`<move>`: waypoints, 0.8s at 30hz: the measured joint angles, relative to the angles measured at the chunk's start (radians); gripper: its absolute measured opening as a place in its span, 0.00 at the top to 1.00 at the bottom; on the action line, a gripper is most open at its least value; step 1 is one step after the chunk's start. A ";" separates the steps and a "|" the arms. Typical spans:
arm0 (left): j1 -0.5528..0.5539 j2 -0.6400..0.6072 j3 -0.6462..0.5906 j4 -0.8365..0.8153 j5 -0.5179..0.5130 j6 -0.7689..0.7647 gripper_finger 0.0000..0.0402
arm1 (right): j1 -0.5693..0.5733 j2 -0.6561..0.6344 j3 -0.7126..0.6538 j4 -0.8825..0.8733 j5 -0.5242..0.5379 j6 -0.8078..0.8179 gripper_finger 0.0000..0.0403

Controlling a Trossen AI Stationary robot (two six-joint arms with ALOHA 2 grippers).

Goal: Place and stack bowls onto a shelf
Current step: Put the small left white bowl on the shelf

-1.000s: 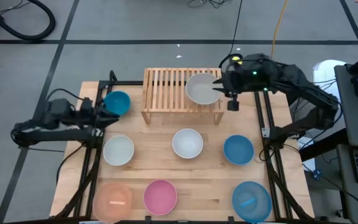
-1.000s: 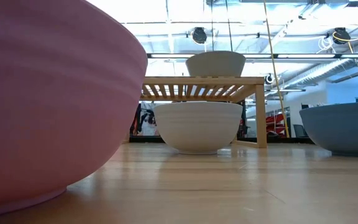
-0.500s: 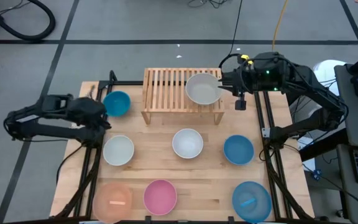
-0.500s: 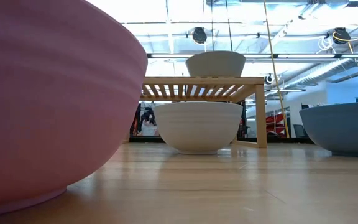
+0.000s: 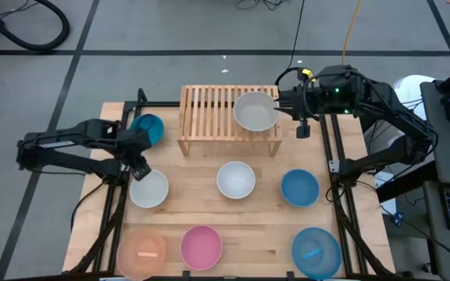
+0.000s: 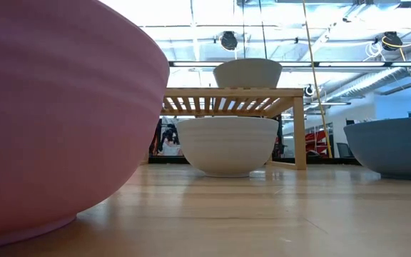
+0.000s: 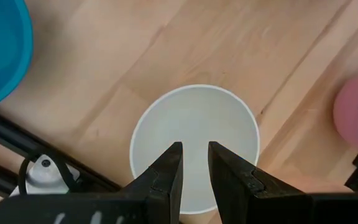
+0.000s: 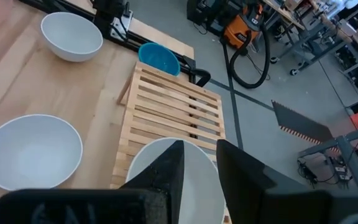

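A grey-white bowl (image 5: pixel 255 111) stands on the right part of the slatted wooden shelf (image 5: pixel 209 113) and also shows in the low view (image 6: pixel 247 73). My right gripper (image 5: pixel 281 101) hovers open just right of and above that bowl (image 8: pixel 166 162), touching nothing. My left gripper (image 5: pixel 141 166) points down, open, over the white bowl (image 5: pixel 148 188) at the table's left. In the left wrist view its fingers (image 7: pixel 194 158) stand above that bowl's inside (image 7: pixel 194 118), clear of it.
On the table stand a teal bowl (image 5: pixel 148 129) left of the shelf, a white bowl (image 5: pixel 235 179) in the middle and a blue bowl (image 5: pixel 299 188) to its right. Peach (image 5: pixel 141 250), pink (image 5: pixel 201 246) and blue (image 5: pixel 316 251) bowls line the near edge.
My left gripper has swung from beside the teal bowl toward the near edge and tipped from nearly level to pointing down over the white bowl. My right gripper has drawn back a little toward the right from the bowl on the shelf, which stays put.
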 joint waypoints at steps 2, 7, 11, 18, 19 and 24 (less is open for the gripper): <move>0.000 0.019 0.000 -0.001 0.000 0.018 0.80 | 0.000 0.000 0.000 0.000 0.000 -0.016 0.78; -0.001 0.084 0.000 -0.001 -0.004 0.146 0.80 | 0.000 0.000 0.000 0.000 0.000 -0.020 0.78; -0.013 0.144 -0.001 0.000 -0.016 0.327 0.80 | 0.000 0.000 0.000 0.000 0.000 -0.020 0.78; -0.058 0.223 -0.002 0.042 -0.118 0.661 0.80 | 0.000 0.000 0.000 0.000 0.000 -0.020 0.78; -0.061 0.232 -0.002 0.059 -0.120 0.692 0.80 | 0.000 0.000 0.000 0.000 0.000 -0.019 0.78; -0.068 0.288 -0.002 0.107 -0.120 0.785 0.80 | 0.000 0.000 0.000 0.000 0.000 -0.021 0.78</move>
